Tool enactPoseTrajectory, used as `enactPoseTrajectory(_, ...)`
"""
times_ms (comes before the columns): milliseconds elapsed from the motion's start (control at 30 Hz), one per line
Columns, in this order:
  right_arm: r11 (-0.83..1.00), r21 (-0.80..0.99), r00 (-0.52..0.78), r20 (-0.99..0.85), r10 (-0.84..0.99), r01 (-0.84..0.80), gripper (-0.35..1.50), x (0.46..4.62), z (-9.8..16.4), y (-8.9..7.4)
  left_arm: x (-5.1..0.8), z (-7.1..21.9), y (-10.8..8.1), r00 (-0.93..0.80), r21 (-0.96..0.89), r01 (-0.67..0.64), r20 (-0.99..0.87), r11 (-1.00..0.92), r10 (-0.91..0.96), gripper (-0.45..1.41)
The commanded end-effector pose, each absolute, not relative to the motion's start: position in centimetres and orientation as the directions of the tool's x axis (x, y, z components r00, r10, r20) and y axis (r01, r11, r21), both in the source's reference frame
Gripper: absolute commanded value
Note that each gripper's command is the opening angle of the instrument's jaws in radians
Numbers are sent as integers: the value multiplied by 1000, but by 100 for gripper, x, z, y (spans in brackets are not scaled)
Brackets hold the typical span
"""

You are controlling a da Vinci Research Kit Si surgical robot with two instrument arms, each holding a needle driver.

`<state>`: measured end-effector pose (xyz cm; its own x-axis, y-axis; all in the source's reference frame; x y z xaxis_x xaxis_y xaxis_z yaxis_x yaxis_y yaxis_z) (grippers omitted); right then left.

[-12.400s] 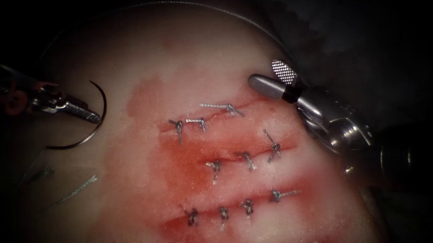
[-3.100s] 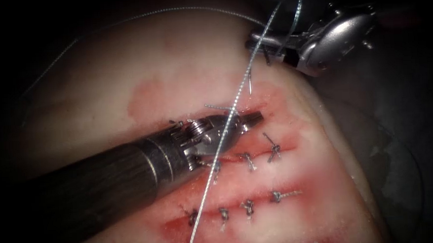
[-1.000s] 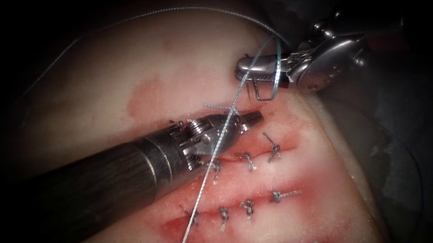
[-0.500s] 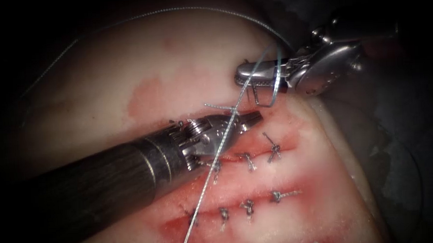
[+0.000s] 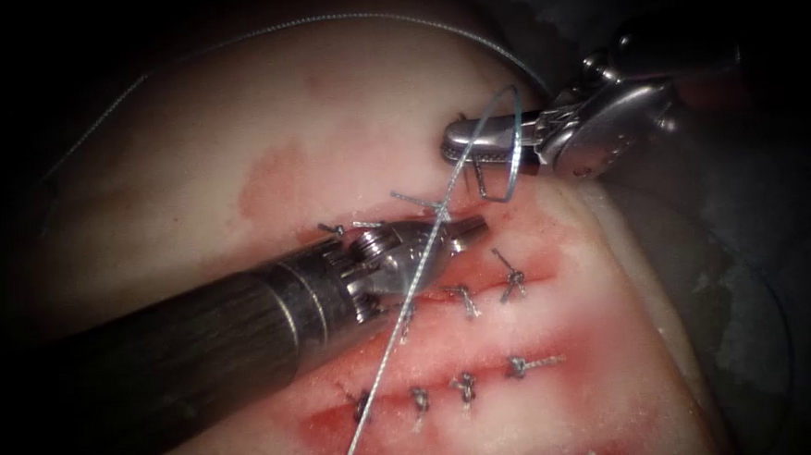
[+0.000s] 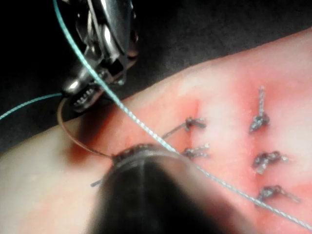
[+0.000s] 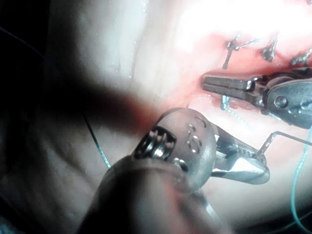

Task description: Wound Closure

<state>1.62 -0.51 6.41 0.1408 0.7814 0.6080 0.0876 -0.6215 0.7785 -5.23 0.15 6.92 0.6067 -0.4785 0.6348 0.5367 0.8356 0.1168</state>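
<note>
Just above the topmost cut (image 5: 424, 219) in the tissue (image 5: 233, 125), the right tool (image 5: 457, 147) has its fingers pinching the thin, stiff, slippery needle (image 5: 483, 179) near its end, clear of the tissue, while the left tool (image 5: 466, 227), fingers pressed together, lies under limp thread (image 5: 401, 318).

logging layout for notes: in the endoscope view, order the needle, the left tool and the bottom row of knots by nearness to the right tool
1. needle, held in the right tool, hanging just below its tip.
2. left tool, lower left, at the top cut.
3. bottom row of knots, farthest, low on the tissue.
</note>
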Motion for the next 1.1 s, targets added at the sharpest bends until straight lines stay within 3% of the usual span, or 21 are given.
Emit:
enactPoseTrajectory(33, -623, 777, 142, 609, 780, 92, -35, 171, 644, -45, -530, 692, 27, 604, 113, 540, 638, 834, -477, -45)
enactPoseTrajectory(1100, -734, 673, 148, 719, 679, 95, -35, 172, 653, -47, -531, 704, 21, 655, 133, 520, 572, 844, -493, -45)
